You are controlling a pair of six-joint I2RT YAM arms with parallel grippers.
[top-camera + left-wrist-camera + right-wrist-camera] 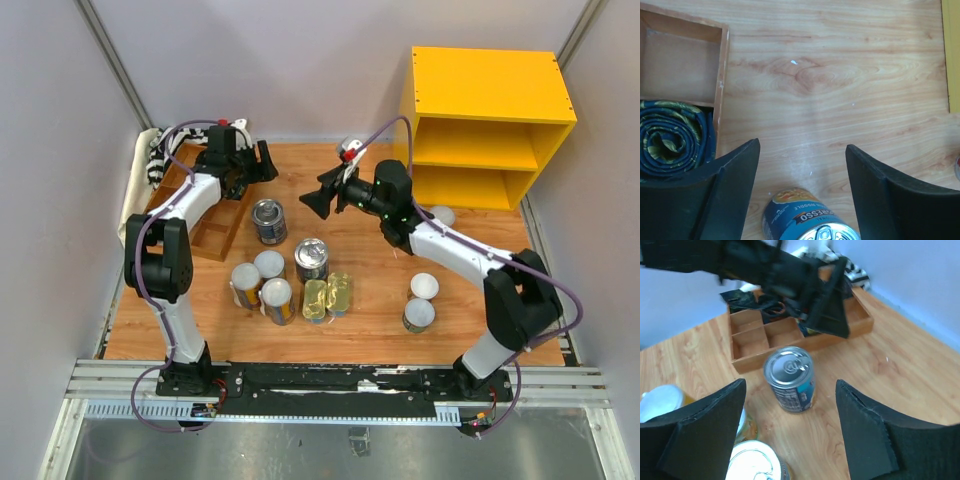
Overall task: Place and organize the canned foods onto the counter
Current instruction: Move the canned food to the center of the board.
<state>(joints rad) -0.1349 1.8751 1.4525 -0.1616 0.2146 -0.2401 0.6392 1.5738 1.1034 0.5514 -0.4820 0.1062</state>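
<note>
- One yellow counter stands at the far right corner of the table.
- One wooden tray sits at the far left.
- Two grippers, the left and the right, both have their fingers spread and hold nothing.
- Ten cans stand on the table, off the counter:
  - three tall white-lidded
  - two silver-topped
  - three short white-lidded
  - two flat gold tins

Lab test cell: plain partition walls, aluminium rail.

Wooden table bears 10 canned foods, brown tray, yellow counter.
</note>
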